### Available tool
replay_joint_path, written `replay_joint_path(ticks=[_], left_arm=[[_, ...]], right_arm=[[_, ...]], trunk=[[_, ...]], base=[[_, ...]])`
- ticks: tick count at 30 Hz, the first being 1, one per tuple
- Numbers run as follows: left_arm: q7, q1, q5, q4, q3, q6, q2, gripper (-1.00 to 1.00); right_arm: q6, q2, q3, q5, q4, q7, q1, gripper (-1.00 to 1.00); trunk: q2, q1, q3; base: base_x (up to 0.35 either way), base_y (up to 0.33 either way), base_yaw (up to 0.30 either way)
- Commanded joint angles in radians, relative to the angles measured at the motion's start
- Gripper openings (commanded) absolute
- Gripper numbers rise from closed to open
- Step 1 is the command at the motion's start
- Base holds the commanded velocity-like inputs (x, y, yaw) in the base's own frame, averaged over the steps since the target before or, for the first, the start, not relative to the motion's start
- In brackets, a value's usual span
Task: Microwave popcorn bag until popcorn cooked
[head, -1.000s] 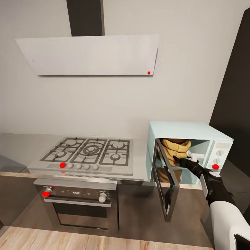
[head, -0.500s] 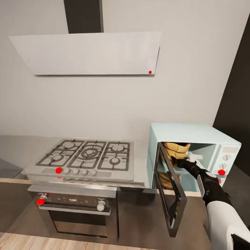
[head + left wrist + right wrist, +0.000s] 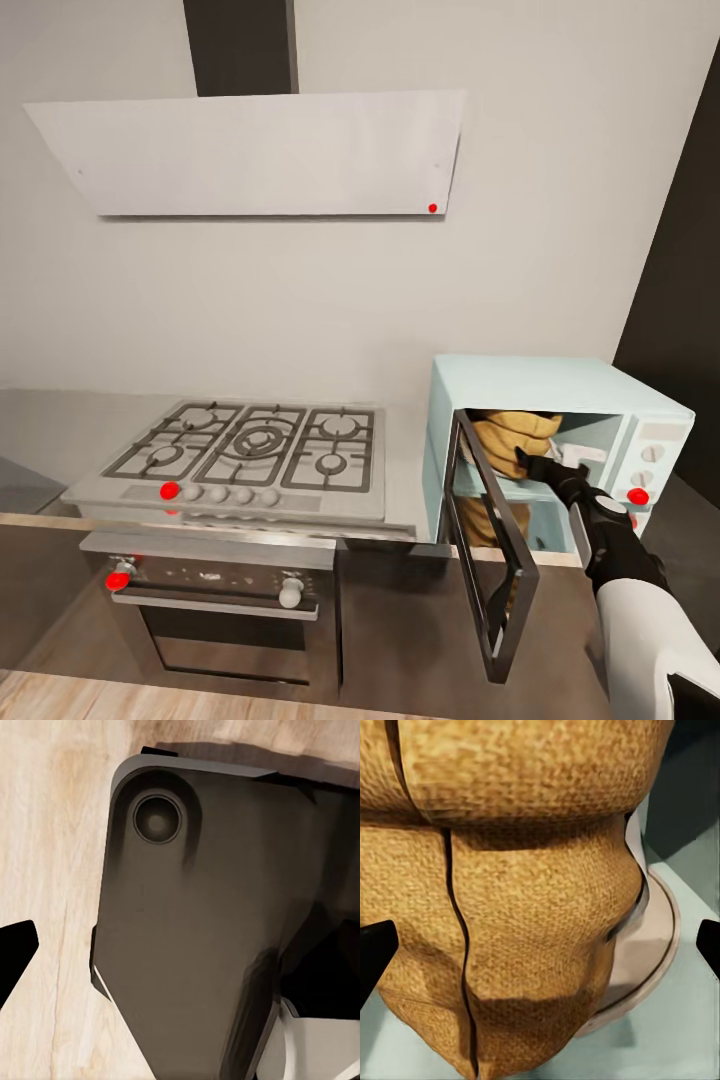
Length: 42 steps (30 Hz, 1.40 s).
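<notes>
Since the earlier frame your bag (image 3: 515,432) has stayed upright inside the microwave (image 3: 560,385), right gripper (image 3: 533,461) at it. Right wrist view: fingertips (image 3: 376,952) spread wide either side of the bag (image 3: 521,915) — not clamped — on the turntable (image 3: 649,945).

Black right tool (image 3: 538,463) and forearm, white upper-arm shell, dark grey base.

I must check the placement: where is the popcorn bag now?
The popcorn bag sits inside the open microwave, at the head view's right, beside the hob, over its round turntable.
</notes>
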Motion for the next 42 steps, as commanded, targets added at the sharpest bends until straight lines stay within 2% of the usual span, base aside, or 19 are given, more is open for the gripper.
replay_joint_path(ticks=[1,6,20,30,42], left_arm=[[0.001,0.0,0.006,0.0,0.001,-0.003,0.0,1.0],[0.001,0.0,0.006,0.0,0.001,-0.005,-0.001,1.0],[0.001,0.0,0.005,0.0,0.002,-0.006,-0.001,1.0],[0.0,0.0,0.006,0.0,0.0,-0.005,0.0,1.0],[0.001,0.0,0.005,0.0,0.001,-0.006,-0.002,1.0]], right_arm=[[0.004,0.001,-0.006,0.009,-0.002,-0.002,-0.001,1.0],[-0.014,0.0,-0.005,0.007,-0.002,-0.052,-0.001,1.0],[-0.018,0.0,-0.006,0.006,-0.002,-0.071,-0.001,1.0],[-0.019,-0.007,-0.005,0.006,-0.002,-0.07,-0.001,1.0],[-0.008,-0.011,0.004,0.024,-0.002,-0.048,-0.001,1.0]], trunk=[[-0.001,0.0,-0.001],[-0.001,0.0,-0.001],[-0.001,0.0,-0.001],[-0.001,0.0,-0.001],[-0.001,0.0,-0.001]], base=[[0.0,0.0,0.0],[0.0,0.0,0.0],[0.004,0.0,0.0],[0.14,0.0,0.0],[-0.282,0.0,0.0]])
